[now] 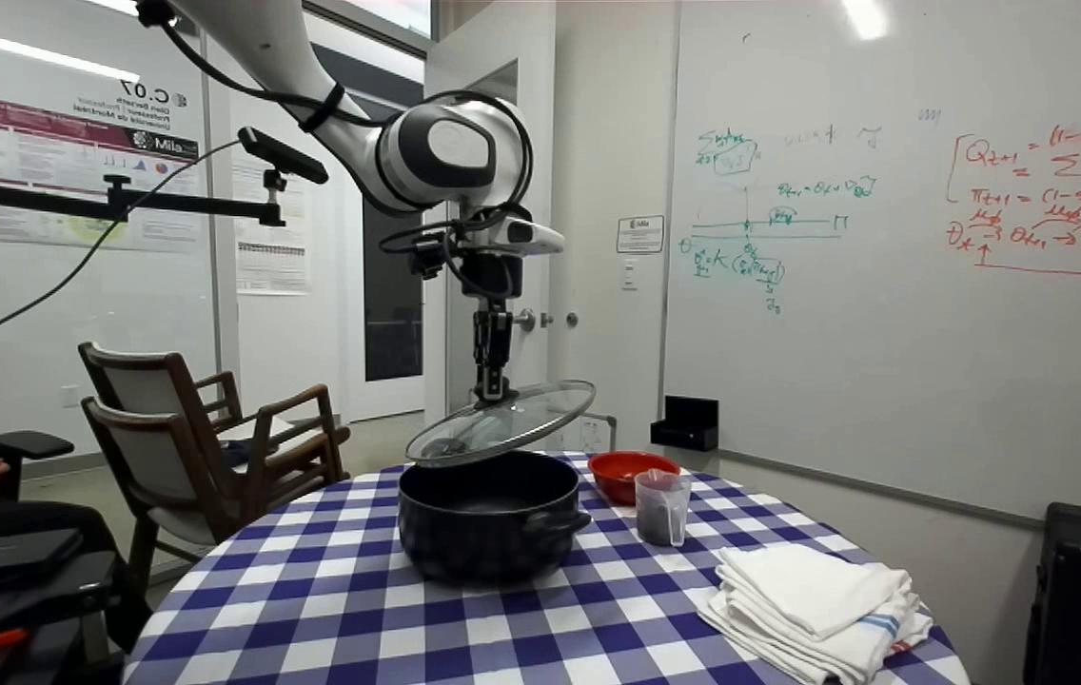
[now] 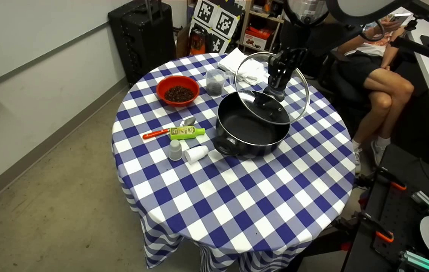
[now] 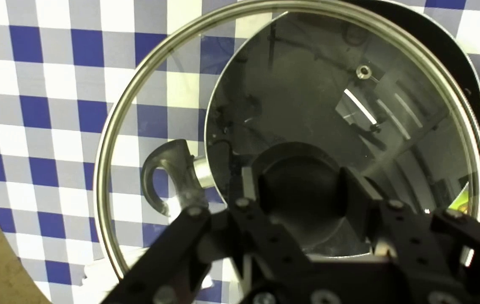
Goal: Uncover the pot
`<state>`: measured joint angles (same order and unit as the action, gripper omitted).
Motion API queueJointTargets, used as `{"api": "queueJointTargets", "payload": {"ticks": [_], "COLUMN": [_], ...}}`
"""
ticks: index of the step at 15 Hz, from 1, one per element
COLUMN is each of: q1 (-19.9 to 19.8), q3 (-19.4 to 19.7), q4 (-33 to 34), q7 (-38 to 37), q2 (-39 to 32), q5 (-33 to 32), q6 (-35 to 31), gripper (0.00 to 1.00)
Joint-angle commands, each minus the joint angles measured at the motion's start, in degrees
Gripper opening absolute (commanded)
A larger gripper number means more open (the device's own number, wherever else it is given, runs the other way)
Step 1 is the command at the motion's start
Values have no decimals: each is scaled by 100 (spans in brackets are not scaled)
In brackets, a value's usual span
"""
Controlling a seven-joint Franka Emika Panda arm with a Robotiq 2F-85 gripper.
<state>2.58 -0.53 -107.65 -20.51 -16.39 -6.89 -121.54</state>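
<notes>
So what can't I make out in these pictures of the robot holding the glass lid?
Round black lid knob, wrist view: blurred, sides hidden by the black fingers.
Green bottle: wording too small in an exterior view, cut off by the wrist view's right edge.
Dark contents of the clear plastic measuring cup, in both exterior views: too blurred.
Seated person, in an exterior view: face behind the robot arm or past the top edge.

A scribbled whiteboard spans the wall above flecked brownish floor.
</notes>
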Motion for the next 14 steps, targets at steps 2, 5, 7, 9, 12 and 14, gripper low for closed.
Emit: {"api": "queueJointTargets", "payload": {"ticks": [2, 5, 7, 9, 12, 14], "q1": [137, 179, 186, 170, 118, 81], "q3": [-8, -56, -108, -162, -200, -207], "q4": [367, 419, 452, 472, 500, 488], "q7": [164, 218, 280, 372, 552, 687], "q2": [-168, -224, -272, -315, -378, -409], "q5": [57, 158, 277, 463, 782, 1020], "q6": [59, 54, 55, 26, 18, 8], "gripper": [25, 25, 25, 25, 25, 25]}}
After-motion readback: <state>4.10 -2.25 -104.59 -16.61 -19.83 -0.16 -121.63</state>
